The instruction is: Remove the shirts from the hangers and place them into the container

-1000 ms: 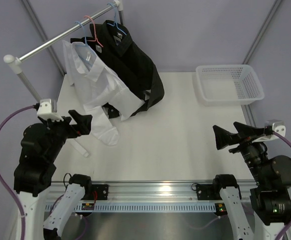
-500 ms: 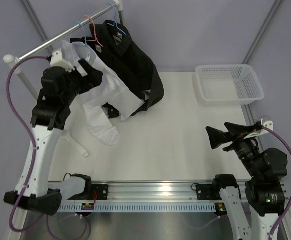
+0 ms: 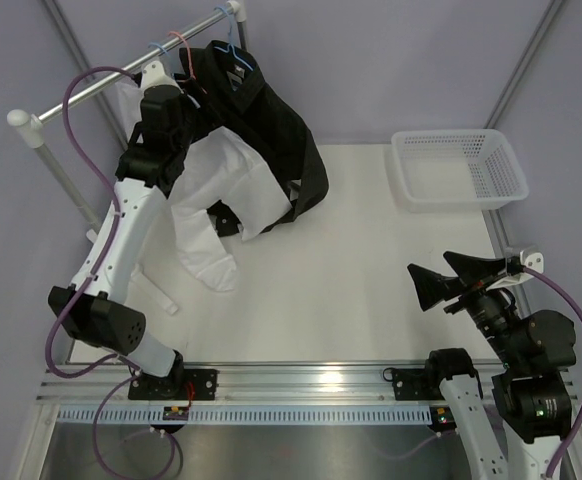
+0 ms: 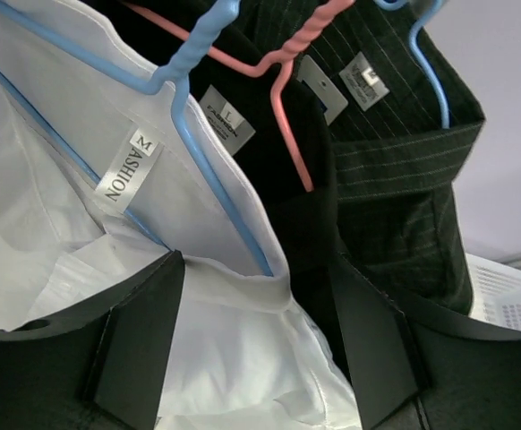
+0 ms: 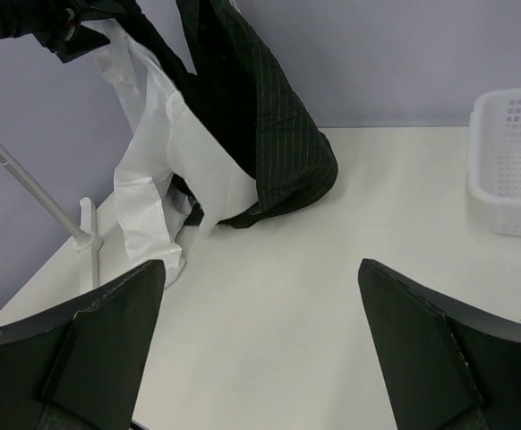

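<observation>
**Step in hand:** first shirt, taking hold at the collar. Nothing lies in the basket [image 3: 461, 206], which sits at the upper right of the overhead frame on the worktop [image 3: 371, 260], well apart from the rail [image 3: 91, 92].

**Task items:** all three shirts hang at the upper left of the overhead frame. The white shirt [image 3: 221, 185] is nearest the left arm and the black shirts [image 3: 281, 140] are behind it. Their lower ends drape onto the worktop.

**Left arm:** raised to the rail. In the wrist view the left fingers [image 4: 140, 340] stand apart, one on each side of the white collar. A wire of the light blue hanger [image 4: 220, 197] runs down between them. Cloth is in the gap, but no pinch is visible. The pink hanger [image 4: 289, 116] and the second blue hanger [image 4: 431, 63] are further right.

**Right arm:** the right fingers [image 5: 99, 358] are spread wide and hold nothing. They hover over the worktop at the lower right of the overhead frame.

**Next (judgement):** grip the collar cloth only, keeping clear of the wire, then draw the shirt off the hanger's shoulders.

**Risks:**
- The hanger may come away with the cloth.
- The hook may slip off the rail.
- The right arm may have to steady the hanger.
- The shirt looks larger than the basket, so it will need bunching.
</observation>
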Controlling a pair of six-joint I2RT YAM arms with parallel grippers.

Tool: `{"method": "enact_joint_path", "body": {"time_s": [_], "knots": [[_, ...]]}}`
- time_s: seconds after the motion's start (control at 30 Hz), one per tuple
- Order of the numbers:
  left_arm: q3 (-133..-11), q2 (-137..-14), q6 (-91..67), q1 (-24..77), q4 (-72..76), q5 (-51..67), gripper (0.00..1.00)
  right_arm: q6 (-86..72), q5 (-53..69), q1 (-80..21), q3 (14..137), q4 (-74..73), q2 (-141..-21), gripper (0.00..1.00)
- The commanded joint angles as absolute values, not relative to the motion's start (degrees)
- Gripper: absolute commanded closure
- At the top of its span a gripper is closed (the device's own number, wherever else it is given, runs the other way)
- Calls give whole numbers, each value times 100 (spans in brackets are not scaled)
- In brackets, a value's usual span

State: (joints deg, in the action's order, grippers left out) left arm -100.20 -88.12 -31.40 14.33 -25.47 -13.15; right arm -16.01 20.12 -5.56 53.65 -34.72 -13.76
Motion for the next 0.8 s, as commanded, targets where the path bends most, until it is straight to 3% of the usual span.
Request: {"method": "enact_joint_path", "body": {"time_s": [0.0,0.1,0.63,0.77], "knots": [[-10362,-8921,-2997,1468,-2127,-1977,31,-1521,1863,-685,5300,-3287,-1257,1],[-10336,-9035,-2971,1477,-2136,-2162,36,-1512,1828,-729,5256,-3261,-1213,1],[-9721,-8534,-2821,1494,-1732,-2400,33,-1441,1652,-817,5133,-3234,-941,1],[-9756,-8560,-2848,1485,-1688,-2347,39,-1424,1608,-826,5124,-3243,-905,0]]}}
